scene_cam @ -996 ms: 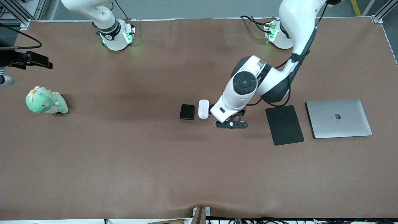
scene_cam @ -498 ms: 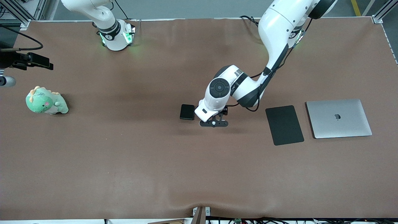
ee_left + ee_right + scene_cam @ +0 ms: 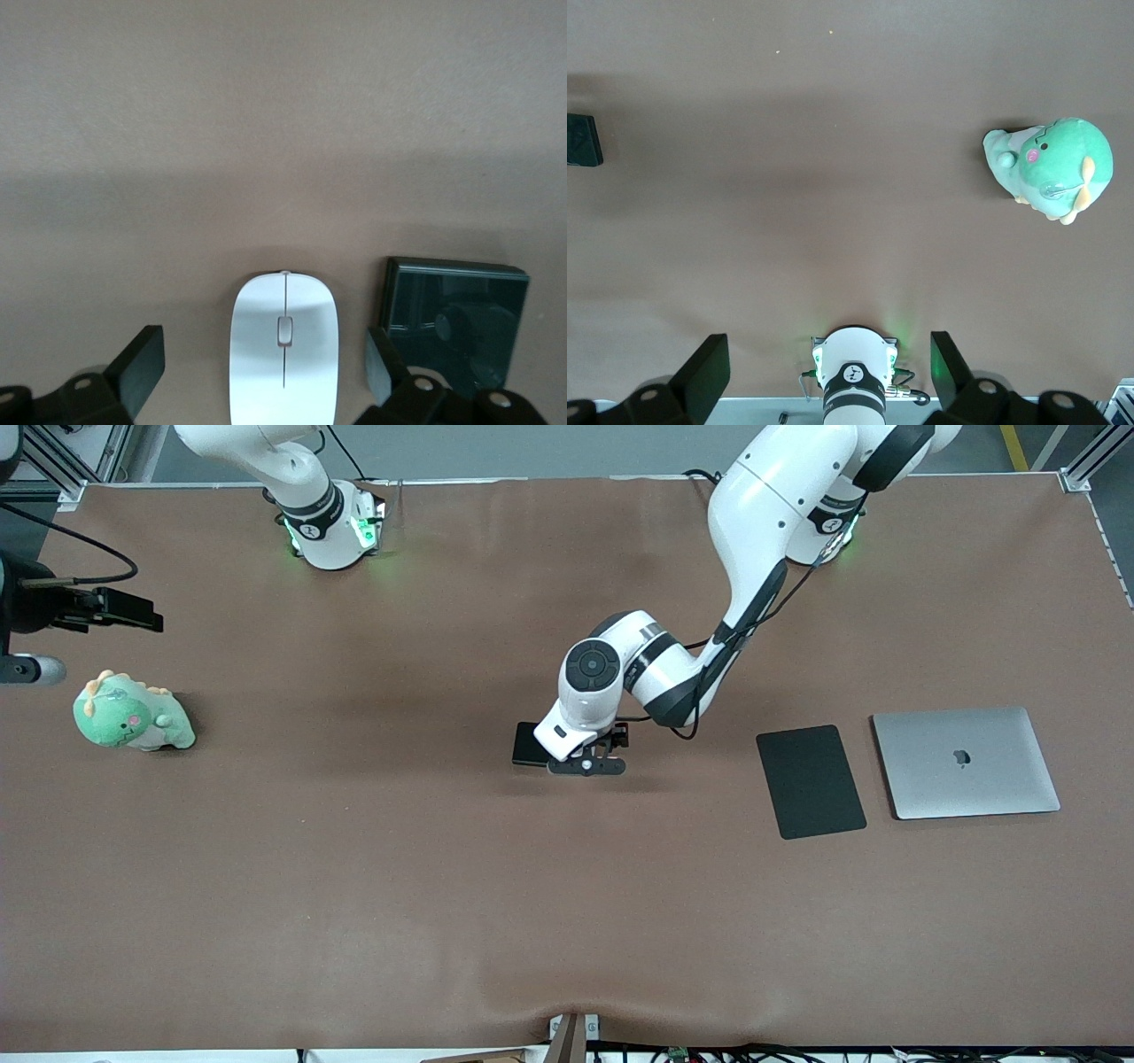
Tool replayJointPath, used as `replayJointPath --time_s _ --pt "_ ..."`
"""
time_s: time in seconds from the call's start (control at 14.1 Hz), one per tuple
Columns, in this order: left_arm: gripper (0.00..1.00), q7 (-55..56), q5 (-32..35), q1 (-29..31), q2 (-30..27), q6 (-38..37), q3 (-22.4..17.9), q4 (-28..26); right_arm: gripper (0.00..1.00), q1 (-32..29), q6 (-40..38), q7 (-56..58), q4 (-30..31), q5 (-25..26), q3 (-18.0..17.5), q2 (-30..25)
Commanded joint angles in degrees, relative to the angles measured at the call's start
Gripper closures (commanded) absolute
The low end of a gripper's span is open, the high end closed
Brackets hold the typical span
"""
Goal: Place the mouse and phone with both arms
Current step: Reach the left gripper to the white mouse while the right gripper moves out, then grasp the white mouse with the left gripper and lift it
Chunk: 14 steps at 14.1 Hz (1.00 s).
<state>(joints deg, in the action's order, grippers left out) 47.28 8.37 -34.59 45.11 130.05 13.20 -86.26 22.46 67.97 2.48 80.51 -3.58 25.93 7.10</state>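
Near the middle of the front view, the left gripper [image 3: 586, 766] has slid from the bare cloth beside the mouse to a spot straight over it, so the arm's white wrist now hides the mouse from this camera and covers one edge of the phone [image 3: 529, 743], which has not moved. The left arm's elbow has swung inward from the upper right of the frame as well. To the right of centre the flat black pad [image 3: 810, 780] and the closed silver laptop [image 3: 964, 762] lie side by side where they were, and the green plush dinosaur [image 3: 131, 714] sits unchanged at the far left of the frame. The right gripper [image 3: 111, 607] hangs at the left edge, above the dinosaur in the picture, while its arm moves slowly into view. From the left wrist view, the mouse [image 3: 283, 349] lies at bottom centre between the two fingers [image 3: 140, 369], which stand wide apart and touch nothing; the phone [image 3: 454, 326] rests just beside the mouse at the lower right, close against the outside of one finger, with a narrow strip of brown table [image 3: 283, 115] between mouse and phone. Across the right wrist view, the right gripper's fingers [image 3: 707, 367] are likewise spread and empty at the bottom edge, the dinosaur [image 3: 1050, 166] sits at the right, and a corner of the phone [image 3: 583, 140] shows at the left edge.
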Motion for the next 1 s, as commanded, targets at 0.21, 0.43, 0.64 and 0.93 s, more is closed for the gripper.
replayJointPath --time_s 0.21,0.43,0.64,0.93 --pt "0.0 1.2 1.6 -2.1 1.3 0.9 -0.5 -0.7 0.0 0.0 -0.4 0.3 -0.5 -0.5 0.0 3.0" --pt "0.04 1.2 1.6 -2.2 1.3 0.9 -0.5 -1.8 0.0 1.0 0.1 0.2 -0.5 -0.9 -0.1 3.8" --pt "0.09 1.2 1.6 -2.2 1.4 1.0 -0.5 -2.2 0.0 2.9 -0.3 0.2 -0.6 -1.3 -0.1 6.7" --pt "0.36 1.1 1.6 -2.2 1.7 0.9 -0.5 -2.3 0.0 5.3 0.1 0.0 -0.6 -1.8 -0.9 8.9"
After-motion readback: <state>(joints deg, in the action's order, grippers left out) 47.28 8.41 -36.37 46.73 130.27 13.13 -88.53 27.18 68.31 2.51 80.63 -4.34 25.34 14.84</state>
